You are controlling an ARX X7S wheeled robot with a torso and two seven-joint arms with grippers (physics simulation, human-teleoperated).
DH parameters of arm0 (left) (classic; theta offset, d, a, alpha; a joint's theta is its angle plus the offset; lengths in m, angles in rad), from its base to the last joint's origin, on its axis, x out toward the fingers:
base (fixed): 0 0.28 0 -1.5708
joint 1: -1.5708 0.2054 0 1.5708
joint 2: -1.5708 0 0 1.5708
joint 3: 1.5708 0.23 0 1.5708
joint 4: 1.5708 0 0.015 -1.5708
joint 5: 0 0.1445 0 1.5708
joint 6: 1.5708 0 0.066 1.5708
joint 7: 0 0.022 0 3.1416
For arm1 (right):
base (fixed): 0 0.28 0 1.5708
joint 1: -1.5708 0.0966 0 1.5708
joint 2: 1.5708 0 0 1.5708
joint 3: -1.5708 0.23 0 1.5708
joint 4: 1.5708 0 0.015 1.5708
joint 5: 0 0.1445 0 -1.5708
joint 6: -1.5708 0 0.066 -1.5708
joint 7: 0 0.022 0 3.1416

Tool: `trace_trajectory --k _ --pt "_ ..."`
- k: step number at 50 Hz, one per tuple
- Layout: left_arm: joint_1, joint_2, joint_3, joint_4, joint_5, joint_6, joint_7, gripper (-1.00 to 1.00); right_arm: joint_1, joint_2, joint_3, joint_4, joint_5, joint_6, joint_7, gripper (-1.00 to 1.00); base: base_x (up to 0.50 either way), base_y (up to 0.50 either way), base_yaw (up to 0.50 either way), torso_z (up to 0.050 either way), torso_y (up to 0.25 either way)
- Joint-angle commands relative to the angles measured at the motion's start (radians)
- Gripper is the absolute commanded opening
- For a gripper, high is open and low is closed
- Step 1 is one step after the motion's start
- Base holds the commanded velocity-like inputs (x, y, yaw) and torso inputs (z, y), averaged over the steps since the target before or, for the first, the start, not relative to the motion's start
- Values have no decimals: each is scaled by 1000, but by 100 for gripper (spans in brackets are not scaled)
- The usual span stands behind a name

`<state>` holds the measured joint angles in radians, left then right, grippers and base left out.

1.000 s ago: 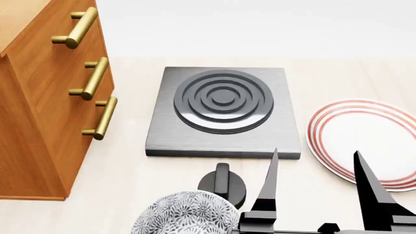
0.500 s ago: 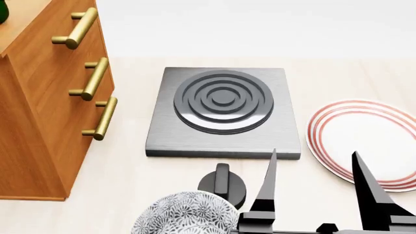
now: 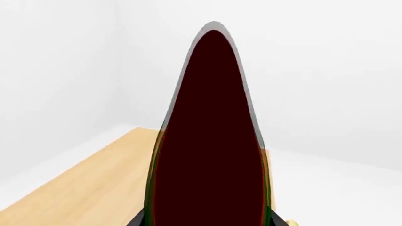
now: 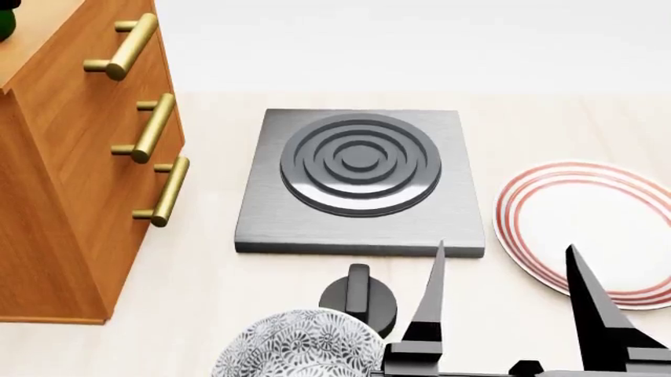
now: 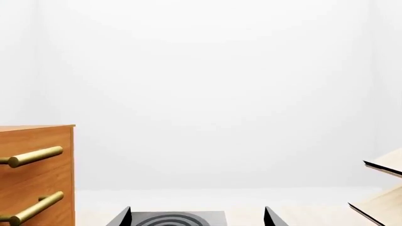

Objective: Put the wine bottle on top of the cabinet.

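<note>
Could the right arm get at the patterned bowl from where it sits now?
Probably yes: the right gripper is open and empty, the patterned bowl sits just beside it, nothing between.

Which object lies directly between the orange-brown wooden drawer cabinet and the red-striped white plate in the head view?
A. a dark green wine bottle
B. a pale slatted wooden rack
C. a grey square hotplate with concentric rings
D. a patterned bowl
C: the grey square hotplate with concentric rings sits on the counter between the orange-brown wooden drawer cabinet and the red-striped white plate; the patterned bowl lies nearer the robot.
</note>
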<state>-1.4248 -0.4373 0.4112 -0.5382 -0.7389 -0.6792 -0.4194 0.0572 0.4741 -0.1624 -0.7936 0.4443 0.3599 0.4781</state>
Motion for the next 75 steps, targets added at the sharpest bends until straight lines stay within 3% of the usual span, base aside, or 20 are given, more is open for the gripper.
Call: trace_trajectory --k 1,25,26,59,68,75 --pt "79 -11 38 -47 -28 10 -41 -100 -2 4 -1 -4 3 0 2 100 0 0 3 0 0" --pt "85 -16 36 -45 -34 1 -42 -100 4 7 -12 0 5 0 3 100 0 1 2 -2 0" --pt "86 -16 34 -44 -35 1 -46 100 3 7 -12 1 5 0 3 100 0 0 0 0 0" --pt "89 -15 36 -33 -35 12 -34 100 3 13 -20 3 8 -6 7 100 0 0 0 0 0" --pt "174 -44 33 131 -33 78 -42 100 5 15 -22 -2 11 -7 10 100 0 0 0 0 0" --pt "285 -111 49 333 -15 99 -91 100 7 17 -23 -7 12 -4 12 100 0 0 0 0 0"
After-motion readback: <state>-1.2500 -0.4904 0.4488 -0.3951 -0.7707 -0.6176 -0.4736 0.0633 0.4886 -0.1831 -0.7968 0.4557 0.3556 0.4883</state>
